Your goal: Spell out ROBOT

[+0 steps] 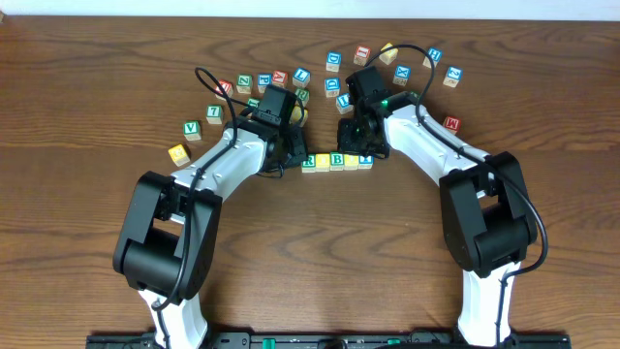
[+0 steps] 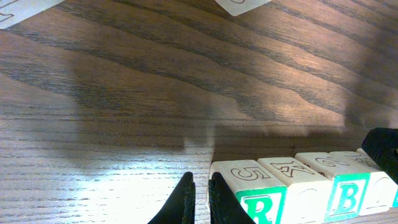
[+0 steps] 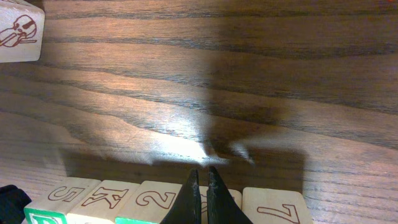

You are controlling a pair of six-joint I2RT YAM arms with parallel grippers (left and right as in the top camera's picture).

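Overhead, we see a row of five cubes set side by side on the wooden table, between the two arms. From the left arm's end it runs: the R cube, a first yellow cube, the B cube, a second yellow cube, and a blue-edged end cube whose letter is too small for us to read. The cubes touch one another in a nearly straight line.

From the left wrist we find the left gripper low over the table at the R cube's outer end. Its dark fingers are drawn almost together, with only a thin slit between them, and they pinch nothing. The nearer finger stands just beside the R cube's side; we cannot tell whether it touches. Here the green R and B face the camera.

From the right wrist we see the right gripper with its tips pressed together and empty. It hangs over the fourth cube of the row, which it mostly hides. A cube with a 7 on this side lies just to its right.

Beyond the row, loose cubes lie scattered across the far part of the table, among them a green V cube and a red-lettered cube, both well apart from the row.
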